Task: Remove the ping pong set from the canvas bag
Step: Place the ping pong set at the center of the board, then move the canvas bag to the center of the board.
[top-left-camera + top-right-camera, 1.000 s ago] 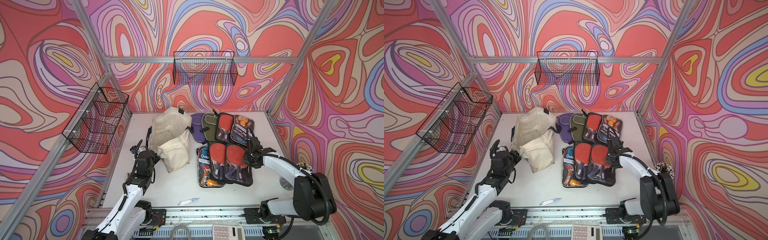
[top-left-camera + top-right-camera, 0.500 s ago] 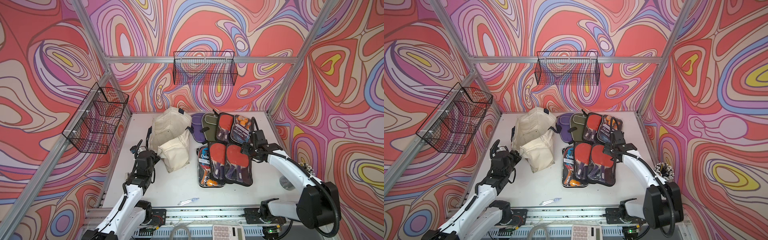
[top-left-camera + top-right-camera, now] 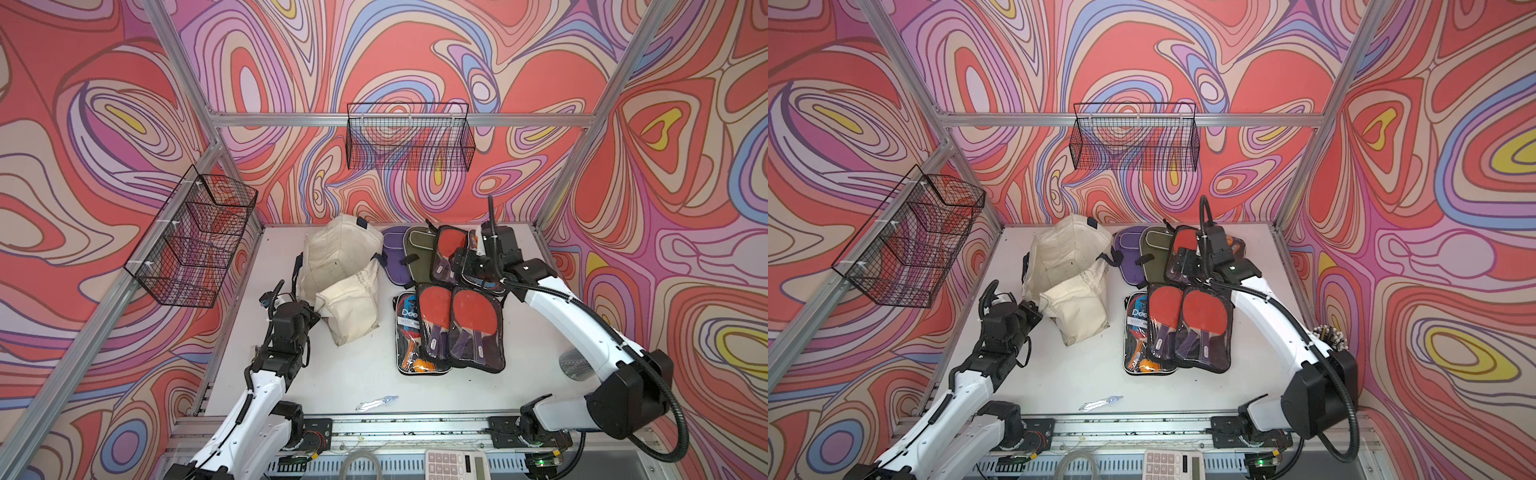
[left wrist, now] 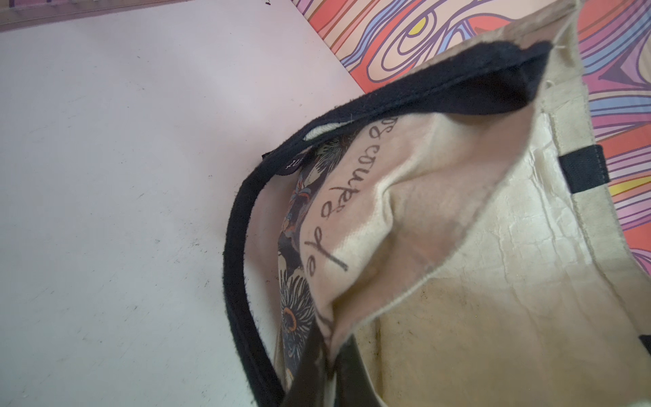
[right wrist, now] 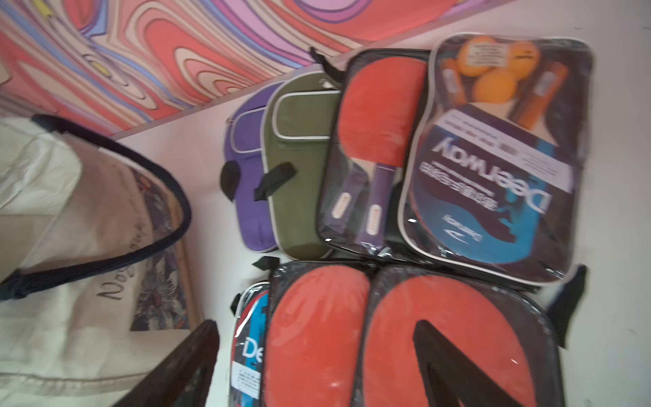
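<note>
The cream canvas bag [image 3: 340, 270] [image 3: 1069, 266] lies slumped at the table's back left, its navy strap [image 4: 239, 253] loose beside it. My left gripper [image 3: 312, 311] [image 3: 1035, 312] [image 4: 327, 370] is shut on the bag's rim fabric. To the right of the bag lie several ping pong sets. The front one, a clear case with two red paddles [image 3: 473, 328] [image 3: 1204, 324] [image 5: 352, 334], rests flat on the table. My right gripper [image 3: 463, 259] [image 3: 1183, 264] [image 5: 317, 363] hangs open above the sets and holds nothing. The bag's inside is mostly in view.
Behind the front sets lie a Deerway pack with orange balls [image 5: 493, 169], a red paddle pack [image 5: 377, 141], a green case [image 5: 299, 158] and a purple case [image 5: 246, 158]. Wire baskets [image 3: 409, 137] [image 3: 195, 241] hang on the walls. A small wrapper [image 3: 376, 402] lies near the front edge.
My right gripper opened, let go of the front ping pong set's right edge, and moved up and back over the rear row. The left gripper and bag stayed still.
</note>
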You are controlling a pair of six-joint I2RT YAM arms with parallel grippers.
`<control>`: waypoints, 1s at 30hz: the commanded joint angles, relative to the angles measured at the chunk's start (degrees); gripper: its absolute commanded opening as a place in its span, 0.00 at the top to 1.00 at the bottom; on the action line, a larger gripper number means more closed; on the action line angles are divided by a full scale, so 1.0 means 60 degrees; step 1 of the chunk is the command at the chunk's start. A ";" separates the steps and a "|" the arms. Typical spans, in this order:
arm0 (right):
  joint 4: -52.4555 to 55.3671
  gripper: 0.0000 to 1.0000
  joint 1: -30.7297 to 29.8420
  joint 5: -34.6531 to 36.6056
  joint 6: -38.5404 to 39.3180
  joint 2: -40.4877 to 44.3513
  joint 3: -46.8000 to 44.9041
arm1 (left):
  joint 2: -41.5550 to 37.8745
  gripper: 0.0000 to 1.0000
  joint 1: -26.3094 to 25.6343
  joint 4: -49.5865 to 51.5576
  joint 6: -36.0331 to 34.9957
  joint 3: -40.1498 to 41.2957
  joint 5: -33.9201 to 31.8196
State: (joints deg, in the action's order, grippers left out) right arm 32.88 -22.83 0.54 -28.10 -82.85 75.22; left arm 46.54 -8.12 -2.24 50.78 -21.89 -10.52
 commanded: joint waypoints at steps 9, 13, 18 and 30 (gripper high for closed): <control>-0.0988 0.09 -0.1973 -0.0540 -0.0110 -0.3249 0.3024 | -0.0227 1.00 0.0108 0.0597 -0.0129 -0.0299 -0.0115; -0.1267 0.09 -0.2091 -0.0718 -0.0217 -0.4169 0.3849 | -0.0299 1.00 0.0115 0.0724 -0.0173 -0.0349 -0.0140; -0.1507 0.09 -0.2146 -0.0872 -0.0329 -0.4847 0.4575 | -0.0403 1.00 0.0108 0.0867 -0.0202 -0.0357 -0.0171; -0.1755 0.14 -0.2548 -0.1071 -0.0572 -0.5509 0.5183 | -0.0492 1.00 0.0108 0.0969 -0.0173 -0.0274 -0.0178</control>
State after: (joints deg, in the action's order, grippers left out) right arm 23.35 -37.34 -5.19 -30.83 -113.67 104.47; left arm 44.23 -7.86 1.54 50.54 -22.52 -10.57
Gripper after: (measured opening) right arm 0.862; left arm 0.071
